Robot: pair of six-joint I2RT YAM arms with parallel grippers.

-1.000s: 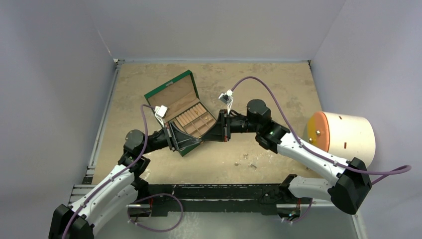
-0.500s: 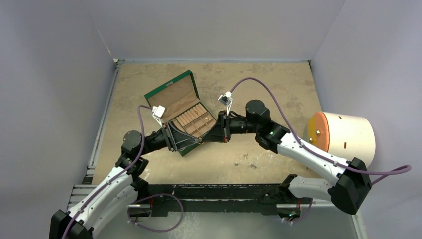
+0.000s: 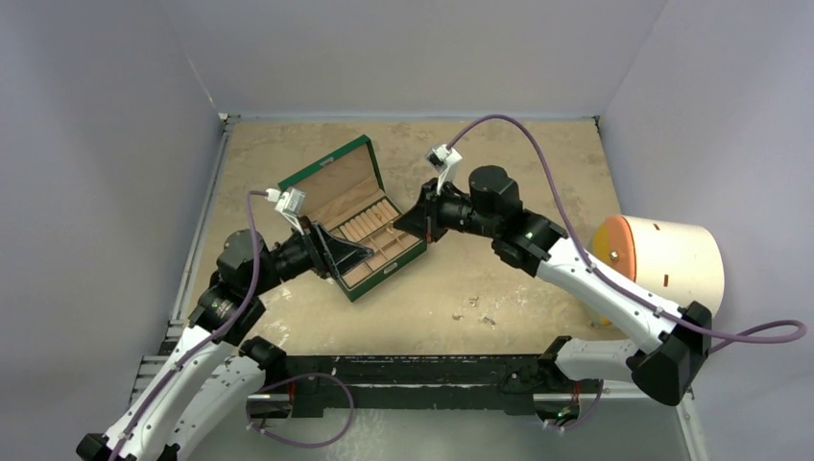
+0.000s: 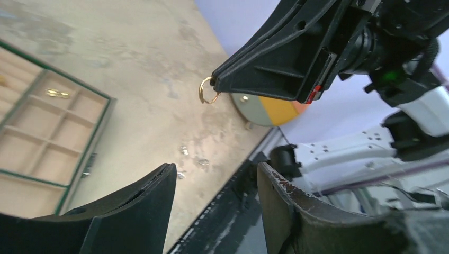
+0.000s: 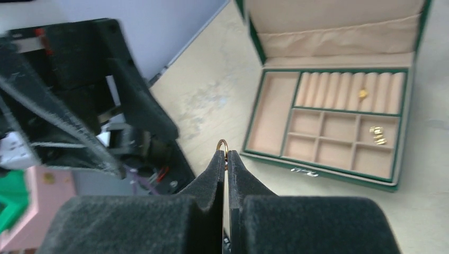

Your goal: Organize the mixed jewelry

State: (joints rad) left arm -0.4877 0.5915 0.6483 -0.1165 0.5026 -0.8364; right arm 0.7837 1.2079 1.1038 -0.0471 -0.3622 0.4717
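A thin gold ring (image 5: 223, 144) is pinched at the tips of my right gripper (image 5: 224, 154), which is shut on it. The left wrist view shows the same ring (image 4: 208, 90) hanging from the right gripper (image 4: 213, 84) in mid-air. My left gripper (image 4: 216, 168) is open with nothing between its fingers, and stands apart from the ring. The green box (image 3: 350, 158) lies open between both grippers, left gripper (image 3: 360, 252) at its near-left, right gripper (image 3: 401, 223) at its right. Gold pieces (image 5: 376, 135) sit in its tan compartments. Tiny loose pieces (image 3: 477, 303) lie on the table.
A white cylinder with an orange end (image 3: 662, 264) lies at the right edge of the table. A black rail (image 3: 413, 370) runs along the near edge by the arm bases. Grey walls close in the table on three sides.
My left gripper has opened and pulled back to the left, away from the right gripper. The right gripper stayed shut on the ring and rose slightly towards the back.
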